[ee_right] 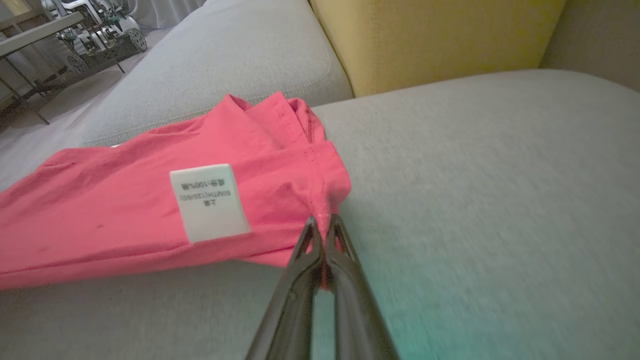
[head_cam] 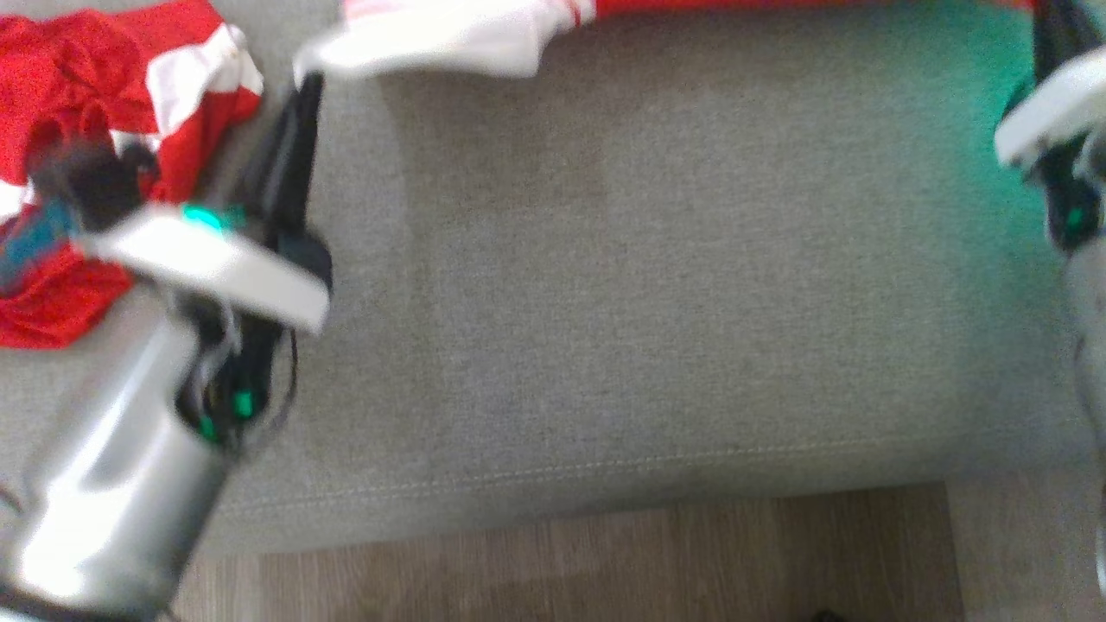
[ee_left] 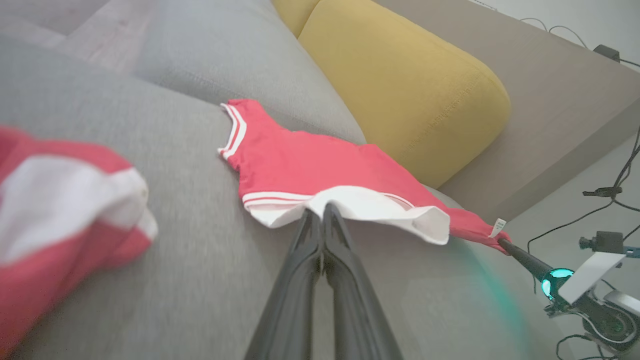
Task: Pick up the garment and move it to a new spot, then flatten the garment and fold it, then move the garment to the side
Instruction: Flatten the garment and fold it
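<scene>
Red garment [ee_left: 300, 165] stretched over grey sofa seat [head_cam: 605, 302]: left pincer [ee_left: 324, 209] clamped on white hem, right pincer [ee_right: 323, 221] on red corner. Risk: thin pinches may slip w/ uneven pull, cloth bunches.

At the far edge of the grey seat [head_cam: 605, 302] the garment [head_cam: 449, 39] is cut off; print on its label [ee_right: 210, 202] is upside down but largely readable.

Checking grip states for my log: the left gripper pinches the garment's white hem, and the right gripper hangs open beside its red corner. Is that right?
Not quite: the right gripper is shut on the garment's red corner, just past the white label, as the right wrist view shows. The left gripper does pinch the white hem.
</scene>
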`<state>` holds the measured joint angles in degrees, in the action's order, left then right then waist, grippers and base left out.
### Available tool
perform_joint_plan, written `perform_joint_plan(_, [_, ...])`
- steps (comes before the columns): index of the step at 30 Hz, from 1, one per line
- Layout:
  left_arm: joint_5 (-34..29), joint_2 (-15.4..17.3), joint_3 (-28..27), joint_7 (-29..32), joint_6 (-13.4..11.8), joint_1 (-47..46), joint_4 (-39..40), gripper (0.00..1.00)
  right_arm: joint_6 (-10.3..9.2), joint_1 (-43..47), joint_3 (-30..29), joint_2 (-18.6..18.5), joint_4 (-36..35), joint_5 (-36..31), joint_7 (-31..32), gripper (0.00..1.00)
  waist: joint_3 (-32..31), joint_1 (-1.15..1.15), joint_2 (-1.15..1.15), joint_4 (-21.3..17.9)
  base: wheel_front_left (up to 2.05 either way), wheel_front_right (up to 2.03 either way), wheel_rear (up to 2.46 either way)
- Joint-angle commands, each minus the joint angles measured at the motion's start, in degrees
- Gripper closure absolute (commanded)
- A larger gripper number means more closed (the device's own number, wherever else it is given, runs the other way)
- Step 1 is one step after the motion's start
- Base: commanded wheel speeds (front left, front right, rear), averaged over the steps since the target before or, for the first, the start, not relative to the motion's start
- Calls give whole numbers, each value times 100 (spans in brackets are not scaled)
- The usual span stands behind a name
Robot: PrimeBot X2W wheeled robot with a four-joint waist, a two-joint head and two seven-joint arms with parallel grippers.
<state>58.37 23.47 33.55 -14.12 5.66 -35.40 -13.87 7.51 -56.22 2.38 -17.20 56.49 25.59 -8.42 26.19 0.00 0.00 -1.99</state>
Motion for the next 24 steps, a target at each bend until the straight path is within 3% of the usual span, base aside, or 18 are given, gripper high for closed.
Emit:
perform_joint_plan(1, [196,332,-324,-5,-167,447,560,100,-2,469,11,-141,-322,160,-92,100,-310,0,0,-33,0,0,0])
perform_joint_plan(8, [663,441,-420,-28,-683,2042,1885,100,-2,1855,-191,-316,-1130,471,-169,100,-743,0,0,6,0,0,0])
perform_joint_plan(15, [924,592,-415,18,-1365,3289,3225,100,-2,3605,-962,-362,-2683,454,115,100,-935,0,0,30,0,0,0])
perform_joint_plan(20, [1104,613,-448,168,-1658,3468,3749,100,-2,4332,-1556,-16,-4013,47,820,100,-950,0,0,3,0,0,0])
perform_joint_plan(24, [1097,472,-406,350,-1659,2959,3382,100,-2,4179,-1730,388,-4480,-628,1378,100,-970,0,0,-22,0,0,0])
